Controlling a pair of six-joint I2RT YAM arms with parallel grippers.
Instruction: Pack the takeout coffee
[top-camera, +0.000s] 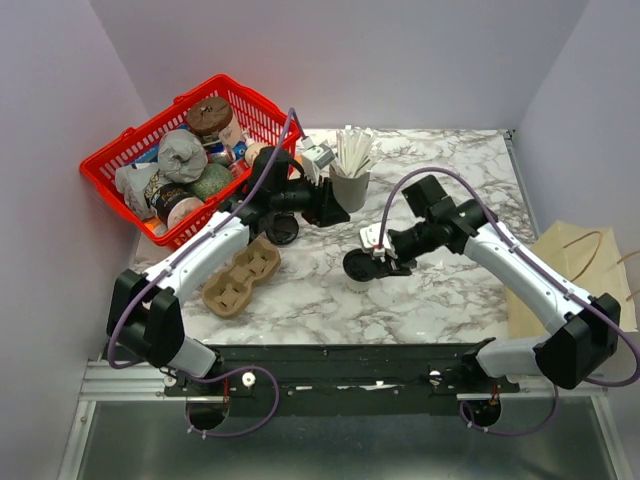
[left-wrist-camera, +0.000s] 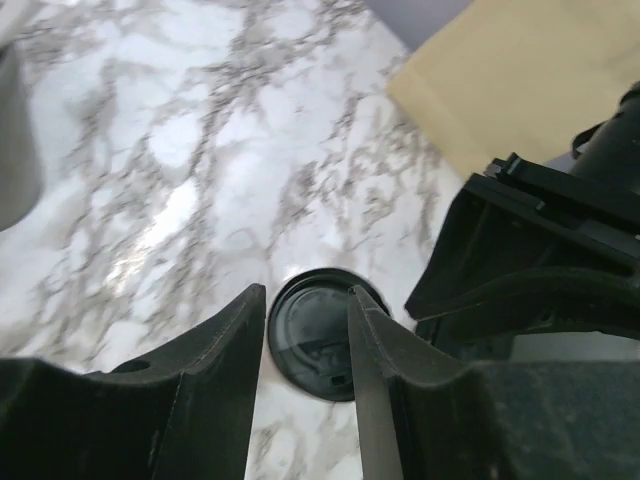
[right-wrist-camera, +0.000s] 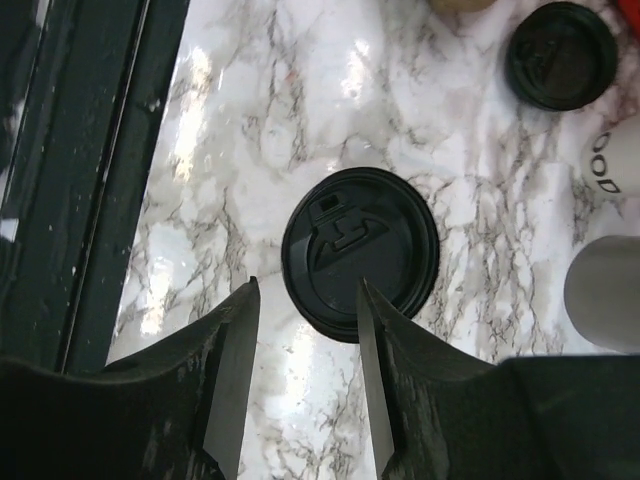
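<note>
The small cream paper cup with a round black lid (top-camera: 360, 266) stands upright, long axis vertical and lid up, on the marble-patterned tabletop (top-camera: 450, 300). It is nearer the arm bases than the grey cup of white sticks (top-camera: 349, 185). The right gripper (right-wrist-camera: 307, 287) hangs above the lid, jaws parted and holding nothing. The left gripper (left-wrist-camera: 307, 292), beside the grey cup, is likewise parted and empty. The walls (top-camera: 330, 60) are pale lilac.

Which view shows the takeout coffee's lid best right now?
Right wrist: the takeout coffee's lid sits centred, nearly whole, with its moulded detail sharp. Top external shows it small, without detail. Left wrist shows it partly hidden behind that camera's own fingers.
</note>
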